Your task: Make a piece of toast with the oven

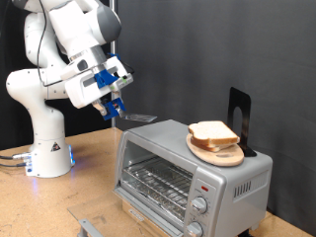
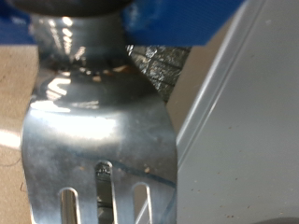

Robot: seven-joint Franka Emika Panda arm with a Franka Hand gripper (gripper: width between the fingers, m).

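The oven (image 1: 188,173) stands nearest, at the exterior view's bottom right, its glass door open and wire rack visible inside. On its roof sits a round wooden plate (image 1: 219,153) carrying two slices of bread (image 1: 211,131). Farther back and to the exterior view's left, the gripper (image 1: 112,109) hangs in the air, its fingers pinching the handle of a metal spatula (image 2: 98,140), beside the oven's top corner.

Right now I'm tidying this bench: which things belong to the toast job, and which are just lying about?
Job: oven; two bread slices on wooden plate atop it; gripper, metal spatula at it.
Lying about: black stand on the oven.
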